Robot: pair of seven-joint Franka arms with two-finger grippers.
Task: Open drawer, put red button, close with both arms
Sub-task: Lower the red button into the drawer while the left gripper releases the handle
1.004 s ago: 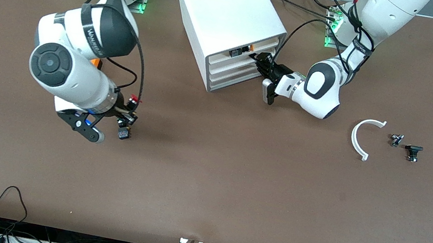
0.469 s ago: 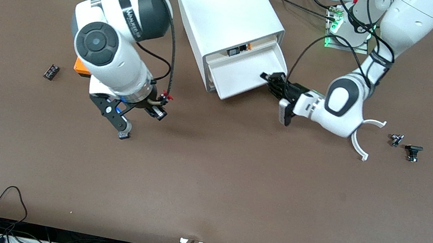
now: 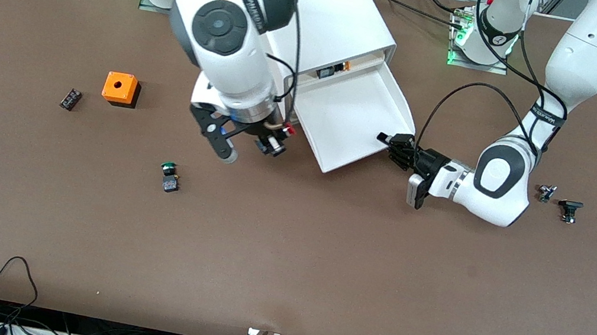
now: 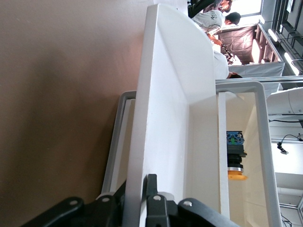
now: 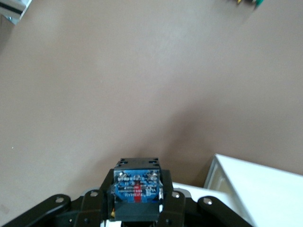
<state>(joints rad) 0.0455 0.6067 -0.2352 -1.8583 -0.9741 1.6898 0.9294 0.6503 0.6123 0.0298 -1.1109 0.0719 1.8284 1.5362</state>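
The drawer (image 3: 351, 119), a wide shallow white tray, is pulled far out of the white cabinet (image 3: 323, 10) and holds nothing. My left gripper (image 3: 393, 145) is shut on the drawer's front wall (image 4: 161, 118) near its corner toward the left arm's end. My right gripper (image 3: 271, 142) is shut on the red button (image 5: 137, 187), whose blue base faces the right wrist camera. It holds the button above the table, just beside the drawer's edge (image 5: 255, 189) toward the right arm's end.
A green-capped button (image 3: 170, 174) lies on the table nearer the front camera. An orange box with a hole (image 3: 120, 88) and a small black part (image 3: 70, 98) lie toward the right arm's end. Two small dark parts (image 3: 559, 202) lie toward the left arm's end.
My left gripper has pulled the drawer farther out of the cabinet. My right arm has carried the red button from over the green button's spot to the drawer's side.
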